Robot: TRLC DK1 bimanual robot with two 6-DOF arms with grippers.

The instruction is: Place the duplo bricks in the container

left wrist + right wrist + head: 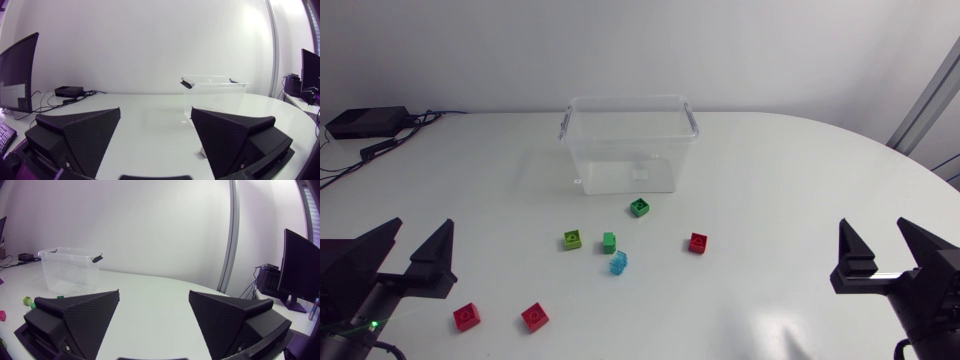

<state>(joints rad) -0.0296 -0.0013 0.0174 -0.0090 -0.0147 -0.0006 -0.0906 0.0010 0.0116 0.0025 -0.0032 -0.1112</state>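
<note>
Duplo bricks (609, 242) are scattered over the white worktop (770, 170), seven by my count, all outside the clear container (630, 165), which stands at the far middle. A dark green brick (639, 208) sits just in front of it. Closer to me are the lime brick (572, 240), the green brick (609, 243) and the blue brick (619, 263) (translucent, that one), with a red brick (698, 242) off to their right. The second red brick (466, 317) and third red brick (534, 316) lie near my left gripper (420, 240), which is spread wide and holds nothing. My right gripper (873, 240) is likewise wide and empty, well apart from every brick.
</note>
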